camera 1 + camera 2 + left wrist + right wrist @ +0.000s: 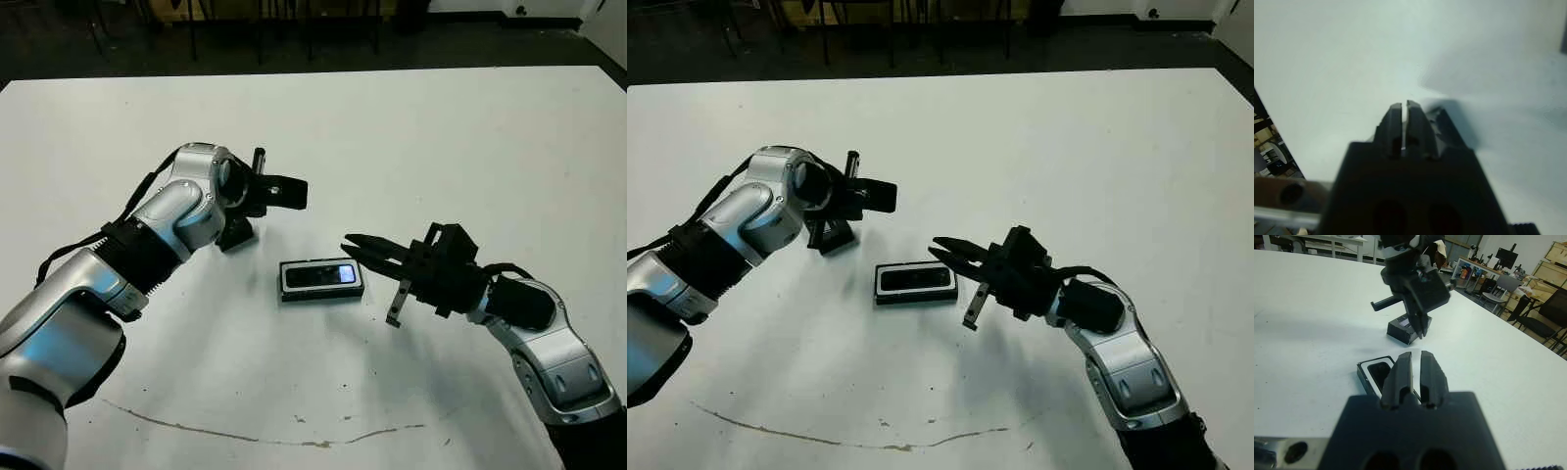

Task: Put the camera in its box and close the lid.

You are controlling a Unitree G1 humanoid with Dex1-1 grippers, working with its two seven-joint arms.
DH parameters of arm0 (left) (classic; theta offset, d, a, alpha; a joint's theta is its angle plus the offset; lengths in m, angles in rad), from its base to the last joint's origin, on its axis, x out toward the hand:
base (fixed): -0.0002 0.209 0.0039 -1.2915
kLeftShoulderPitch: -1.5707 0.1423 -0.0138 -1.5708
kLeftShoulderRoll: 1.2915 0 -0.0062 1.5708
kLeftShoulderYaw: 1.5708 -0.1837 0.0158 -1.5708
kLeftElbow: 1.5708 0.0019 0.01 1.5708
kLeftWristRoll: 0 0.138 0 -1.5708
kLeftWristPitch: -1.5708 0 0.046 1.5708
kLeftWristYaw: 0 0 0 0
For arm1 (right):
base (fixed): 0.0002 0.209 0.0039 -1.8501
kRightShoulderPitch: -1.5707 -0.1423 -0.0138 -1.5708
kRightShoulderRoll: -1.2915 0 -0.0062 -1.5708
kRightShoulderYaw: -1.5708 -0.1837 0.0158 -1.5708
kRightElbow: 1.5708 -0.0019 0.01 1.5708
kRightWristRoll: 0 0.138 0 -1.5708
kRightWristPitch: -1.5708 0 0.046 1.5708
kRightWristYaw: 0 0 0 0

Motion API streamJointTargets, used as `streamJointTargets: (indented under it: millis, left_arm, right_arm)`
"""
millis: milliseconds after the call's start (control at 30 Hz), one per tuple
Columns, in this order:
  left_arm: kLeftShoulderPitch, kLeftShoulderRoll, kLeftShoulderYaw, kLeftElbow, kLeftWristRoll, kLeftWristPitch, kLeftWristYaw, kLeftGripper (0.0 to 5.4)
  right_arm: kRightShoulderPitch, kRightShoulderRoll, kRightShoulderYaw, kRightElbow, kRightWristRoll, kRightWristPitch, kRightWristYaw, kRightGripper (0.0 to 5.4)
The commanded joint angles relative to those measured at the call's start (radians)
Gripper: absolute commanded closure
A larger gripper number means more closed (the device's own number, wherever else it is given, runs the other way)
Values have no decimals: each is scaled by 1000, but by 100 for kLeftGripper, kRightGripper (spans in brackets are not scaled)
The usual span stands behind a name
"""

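1. The box point(321, 279) lies near the middle of the white table point(441, 137), long side running from 9 to 3 o'clock, black outside with its white lining showing as a thin border.
2. The camera point(319, 275) lies flat inside the box, filling most of it, with its bluish-white glint towards the 3 o'clock end.
3. The lid point(1409, 329) sits on the table at about 10 o'clock from the box, apart from it (in the head views the left gripper largely hides it; the right wrist view shows it as a dark slab with a pale patch, directly under that gripper).
4. The left gripper point(290, 192) hovers above the lid, its dark body pointing towards 3 o'clock. In the left wrist view its fingers point(1400, 125) stand almost together, only a thin slit between them, with nothing held.
5. The right gripper point(351, 243) comes in from 4 o'clock and points towards 9 o'clock, its tips just over the 3 o'clock end of the box. Whether they touch the rim cannot be told.
6. The right gripper's fingers point(1399, 377) are drawn close, a narrow gap between them, and grip nothing (the right wrist view shows the box's near end partly hidden behind them).
7. A thin brown streak point(255, 431) curves across the table at 6 o'clock from the box, well apart from it.
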Motion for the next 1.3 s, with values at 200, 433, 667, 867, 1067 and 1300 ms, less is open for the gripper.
streamJointTargets:
  millis: [200,433,667,867,1067,1300]
  left_arm:
    - [100,78,6,-62,9,-29,-36,540]
    - [127,107,9,-119,27,-2,-88,540]
    - [186,169,34,-251,35,27,-151,540]
    - [217,229,67,-303,35,19,-171,540]
    - [250,256,85,-327,35,25,-174,540]
    - [332,233,202,-528,-88,48,-152,540]
  right_arm:
    - [-4,-22,10,8,-10,22,7,538]
    - [-2,-22,2,16,7,11,13,538]
    - [-7,-19,-2,46,6,-26,25,538]
    - [-19,-28,-1,37,3,13,22,538]
    - [-17,-28,0,46,-8,-6,22,538]
    - [-11,-25,8,35,-1,7,19,538]
